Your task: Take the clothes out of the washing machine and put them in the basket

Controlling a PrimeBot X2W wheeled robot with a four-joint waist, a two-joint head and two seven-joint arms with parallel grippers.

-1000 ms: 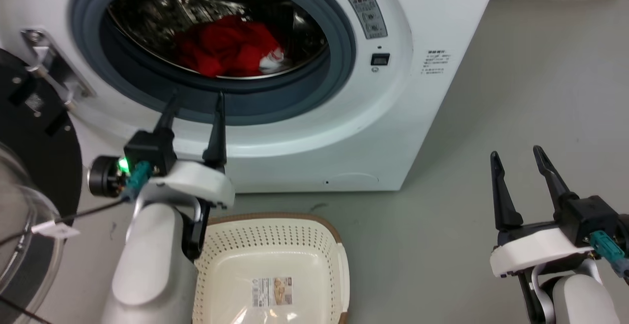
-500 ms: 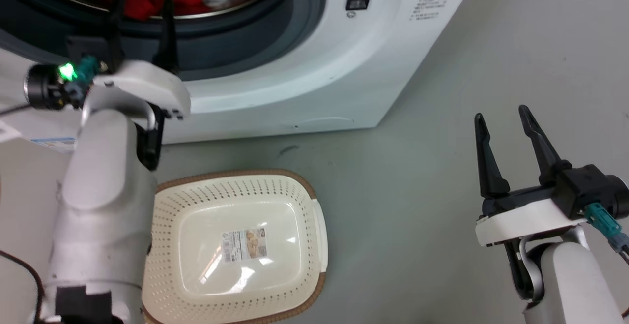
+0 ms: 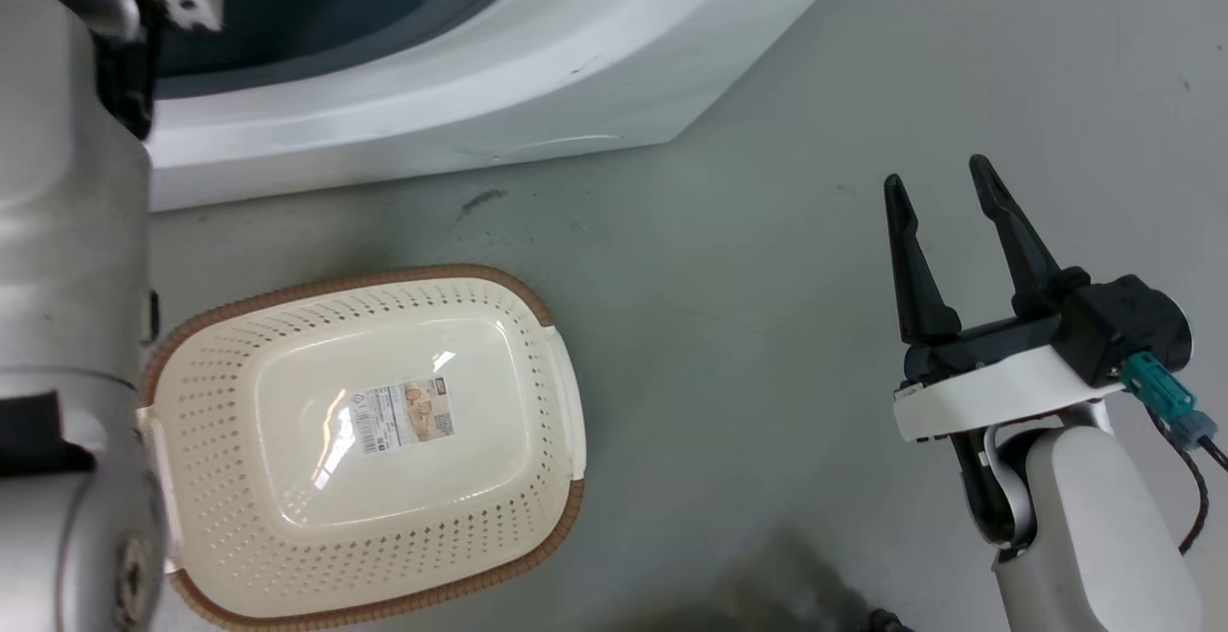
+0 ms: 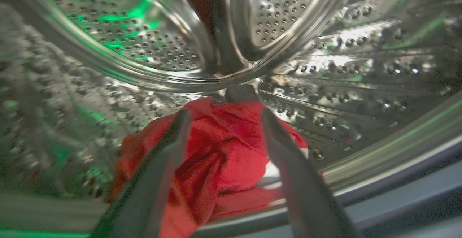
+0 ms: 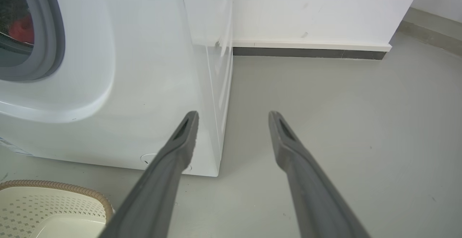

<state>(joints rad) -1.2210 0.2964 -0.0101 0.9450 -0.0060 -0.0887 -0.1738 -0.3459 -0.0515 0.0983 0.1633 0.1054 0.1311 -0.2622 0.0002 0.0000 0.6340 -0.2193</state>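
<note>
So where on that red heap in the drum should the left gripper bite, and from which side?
Probably the raised fold atop the clothes, coming straight in from the front: it bulges up in line with the open left gripper.

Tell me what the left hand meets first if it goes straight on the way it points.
Likely the red clothes heaped in the drum, framed between the open fingers of the left hand; depth is unclear.

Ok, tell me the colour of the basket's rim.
Brown, woven-look, edging the cream basket; the head view shows it best.
</note>
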